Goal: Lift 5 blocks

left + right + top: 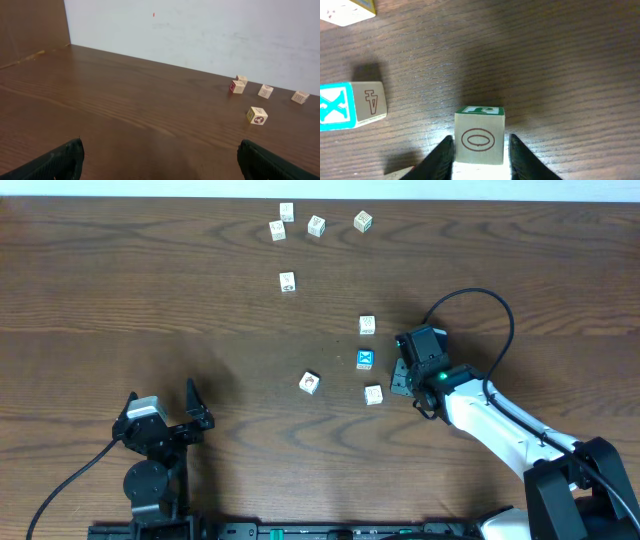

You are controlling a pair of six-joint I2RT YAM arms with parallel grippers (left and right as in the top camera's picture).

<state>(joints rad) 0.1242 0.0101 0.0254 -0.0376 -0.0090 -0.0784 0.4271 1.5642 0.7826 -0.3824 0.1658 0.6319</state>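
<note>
While the left gripper [160, 150] gaped wide, the right gripper [481, 150] flanked a green-topped block [479, 132], its grip unclear, blue-X block [340, 107] at nine o'clock.

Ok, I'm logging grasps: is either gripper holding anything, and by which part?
The right gripper appears to pinch the green-topped cube by its two opposite side faces; the cube rests on the table. The left gripper holds nothing.

Soft, even light from above — faint shadows, mild glare.
</note>
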